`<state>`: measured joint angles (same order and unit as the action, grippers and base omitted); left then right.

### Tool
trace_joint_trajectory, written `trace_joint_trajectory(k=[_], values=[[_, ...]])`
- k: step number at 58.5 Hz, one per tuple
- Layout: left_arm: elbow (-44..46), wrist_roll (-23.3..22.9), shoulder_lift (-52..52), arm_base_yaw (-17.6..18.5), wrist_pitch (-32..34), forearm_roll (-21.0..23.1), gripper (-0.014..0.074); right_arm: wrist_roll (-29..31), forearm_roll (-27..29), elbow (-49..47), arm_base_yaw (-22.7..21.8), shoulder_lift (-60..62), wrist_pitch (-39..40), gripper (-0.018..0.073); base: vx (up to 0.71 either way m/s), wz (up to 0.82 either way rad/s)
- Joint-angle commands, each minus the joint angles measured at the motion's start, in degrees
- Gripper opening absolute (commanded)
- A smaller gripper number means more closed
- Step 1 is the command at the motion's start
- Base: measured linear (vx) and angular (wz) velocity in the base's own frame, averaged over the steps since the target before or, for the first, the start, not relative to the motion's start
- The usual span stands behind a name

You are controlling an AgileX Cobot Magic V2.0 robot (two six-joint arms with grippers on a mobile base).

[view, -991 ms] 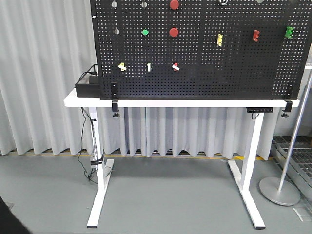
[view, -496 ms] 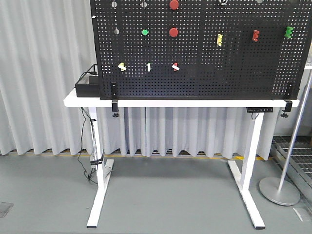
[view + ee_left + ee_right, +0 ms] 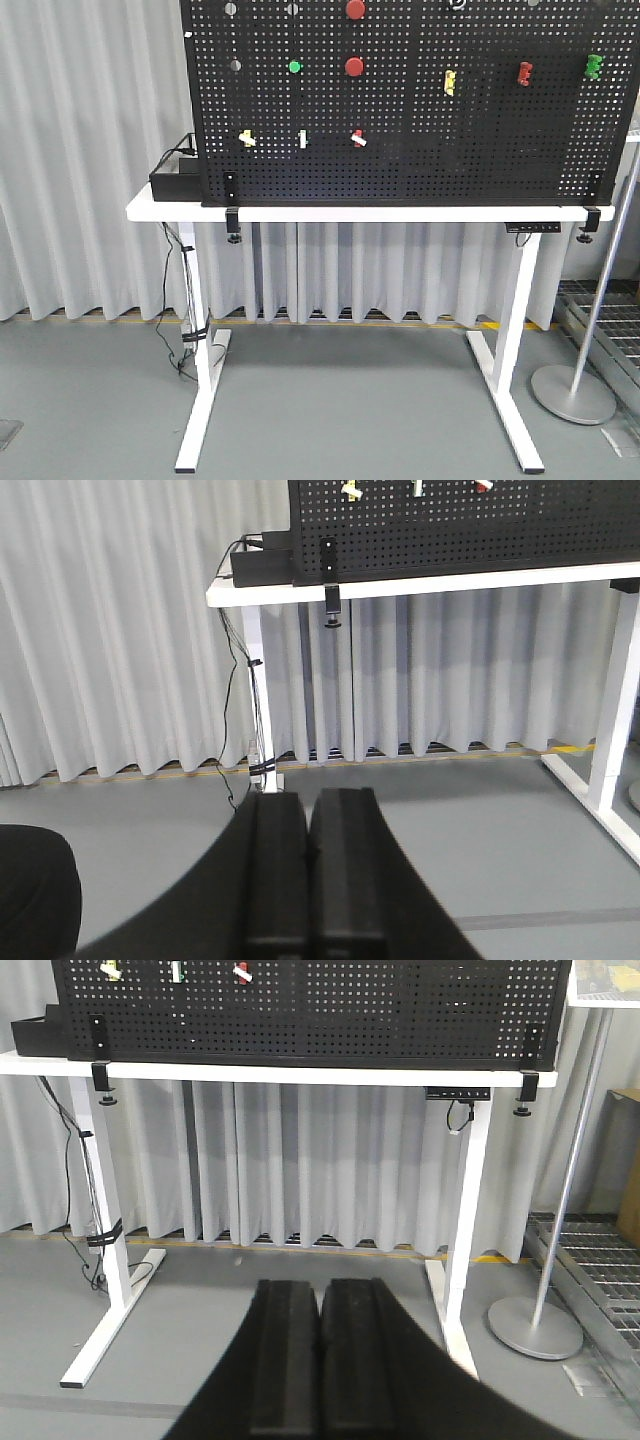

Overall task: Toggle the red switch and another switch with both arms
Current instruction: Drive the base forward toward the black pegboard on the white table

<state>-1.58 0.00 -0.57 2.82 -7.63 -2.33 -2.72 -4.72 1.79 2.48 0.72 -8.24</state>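
On the pegboard (image 3: 420, 150), in the left half and just above its bottom edge, the red switch (image 3: 358, 137) sits rightmost in a row of three small toggles. The yellow-based switch (image 3: 247, 139) sits leftmost, with a green-based toggle (image 3: 302, 139) between them. The left pincer (image 3: 310, 870) and right pincer (image 3: 320, 1360) are both clenched on nothing and hang low, well apart from the pegboard. Risk: the levers are tiny, so a slightly misaimed approach may flip the green-based toggle or glance off a lever. The round red push-button (image 3: 354, 66) directly above the red switch invites a wrong target. Container: a black box (image 3: 175, 183) rests at the left edge of the table (image 3: 400, 212); its contents cannot be seen.
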Motion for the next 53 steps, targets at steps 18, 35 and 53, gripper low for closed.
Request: trace_joint_trajectory(k=[18, 35, 53], values=[[-1.01, -0.5, -0.51, 0.09, 4.25, 0.59, 0.0002, 0.43, -0.42, 0.31, -0.4, 0.43, 4.59, -0.0006, 0.13, 0.02], [-1.01, -0.5, -0.51, 0.09, 4.25, 0.59, 0.0002, 0.43, -0.42, 0.31, -0.4, 0.43, 4.59, -0.0006, 0.18, 0.07], [-1.01, -0.5, -0.51, 0.09, 4.25, 0.59, 0.0002, 0.43, -0.42, 0.31, -0.4, 0.43, 4.59, -0.0006, 0.22, -0.06]])
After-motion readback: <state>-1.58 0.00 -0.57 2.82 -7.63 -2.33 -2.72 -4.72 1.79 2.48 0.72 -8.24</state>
